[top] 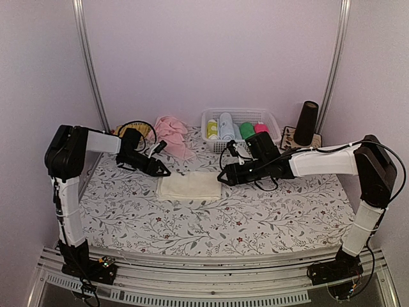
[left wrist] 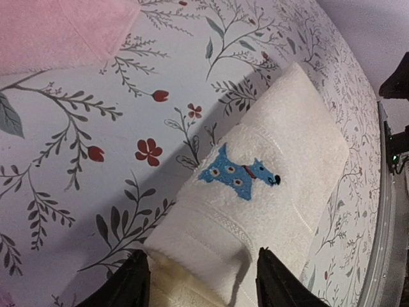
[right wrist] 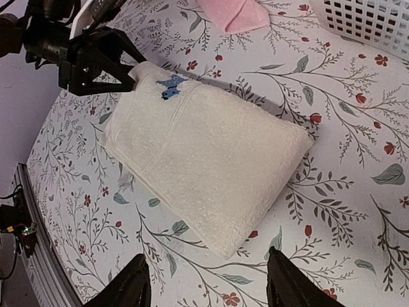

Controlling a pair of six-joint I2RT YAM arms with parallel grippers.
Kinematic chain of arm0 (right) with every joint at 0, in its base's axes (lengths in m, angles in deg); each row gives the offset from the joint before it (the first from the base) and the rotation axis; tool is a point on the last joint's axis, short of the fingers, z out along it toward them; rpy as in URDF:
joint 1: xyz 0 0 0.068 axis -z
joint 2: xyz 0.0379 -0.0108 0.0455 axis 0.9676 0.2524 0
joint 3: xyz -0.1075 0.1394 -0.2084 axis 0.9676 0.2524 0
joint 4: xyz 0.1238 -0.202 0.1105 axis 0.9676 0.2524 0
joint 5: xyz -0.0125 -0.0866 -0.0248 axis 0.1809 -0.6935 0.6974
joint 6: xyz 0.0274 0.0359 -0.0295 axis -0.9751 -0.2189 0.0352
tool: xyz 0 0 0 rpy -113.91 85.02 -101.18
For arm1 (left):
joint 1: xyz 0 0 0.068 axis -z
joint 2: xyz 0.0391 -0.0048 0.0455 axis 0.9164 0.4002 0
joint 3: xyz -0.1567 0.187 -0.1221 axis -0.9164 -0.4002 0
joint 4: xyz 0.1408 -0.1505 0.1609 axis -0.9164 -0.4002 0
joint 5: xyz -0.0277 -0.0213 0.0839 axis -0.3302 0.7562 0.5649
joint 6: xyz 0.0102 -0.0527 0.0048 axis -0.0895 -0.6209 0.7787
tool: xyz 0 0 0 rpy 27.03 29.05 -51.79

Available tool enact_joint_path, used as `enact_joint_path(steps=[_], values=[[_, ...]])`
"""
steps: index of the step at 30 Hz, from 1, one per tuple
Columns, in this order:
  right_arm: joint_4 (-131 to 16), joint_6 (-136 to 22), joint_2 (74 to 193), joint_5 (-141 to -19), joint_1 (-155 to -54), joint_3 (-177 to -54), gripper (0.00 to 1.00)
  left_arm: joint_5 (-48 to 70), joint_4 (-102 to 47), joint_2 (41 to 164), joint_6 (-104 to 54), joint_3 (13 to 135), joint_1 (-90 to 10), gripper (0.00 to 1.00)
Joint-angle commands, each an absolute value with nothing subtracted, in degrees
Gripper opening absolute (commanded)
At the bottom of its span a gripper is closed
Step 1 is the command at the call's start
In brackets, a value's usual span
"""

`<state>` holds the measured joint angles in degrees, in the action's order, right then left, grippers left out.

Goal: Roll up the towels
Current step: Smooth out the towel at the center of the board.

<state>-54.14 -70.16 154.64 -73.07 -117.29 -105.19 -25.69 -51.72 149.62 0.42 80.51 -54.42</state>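
The left gripper (left wrist: 203, 259) stood open astride one end of the cream towel (left wrist: 281, 160), the right gripper (right wrist: 206, 257) open and empty by the other. That towel lay folded flat (nothing rolled yet), with the pink towel (top: 171, 133) crumpled behind it.

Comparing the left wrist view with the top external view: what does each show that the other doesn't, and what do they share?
Only the left wrist view: a blue dog patch on the cream towel, and the left gripper with its fingers apart on either side of the towel's near folded end.

Only the top external view: the white basket of rolled towels, the black cone, and the right gripper, open at the cream towel's right edge.

Both: the cream towel, folded and not yet rolled, the pink towel, and the floral table cover.
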Motion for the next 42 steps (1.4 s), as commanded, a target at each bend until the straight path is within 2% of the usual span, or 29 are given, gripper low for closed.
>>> enact_joint_path(steps=[1, 10, 16, 22, 24, 34, 42], values=[[-54.4, -69.6, 155.9, -72.3, -117.0, -105.9, 0.62, -29.1, -52.6, 150.6, 0.8, 81.7, -54.7, 0.55], [-54.5, -69.5, 156.2, -72.5, -117.0, -105.7, 0.62, -29.9, -52.7, 150.0, 1.1, 81.8, -54.6, 0.44], [-54.7, -69.4, 156.2, -72.4, -117.0, -105.9, 0.62, -29.1, -52.0, 149.3, 0.0, 81.5, -54.6, 0.31], [-54.7, -69.2, 156.2, -72.4, -117.0, -105.9, 0.62, -29.1, -51.4, 147.2, -1.8, 80.5, -54.3, 0.11], [-54.7, -69.2, 156.1, -72.5, -117.0, -105.9, 0.62, -29.3, -51.1, 146.1, -2.6, 79.6, -53.9, 0.0], [-54.7, -68.9, 156.4, -72.2, -117.0, -106.2, 0.62, -26.3, -48.4, 137.5, -7.8, 73.8, -52.5, 0.0], [-54.8, -68.6, 157.1, -71.4, -117.0, -106.7, 0.62, -22.9, -48.9, 136.0, -12.0, 71.5, -51.0, 0.0]])
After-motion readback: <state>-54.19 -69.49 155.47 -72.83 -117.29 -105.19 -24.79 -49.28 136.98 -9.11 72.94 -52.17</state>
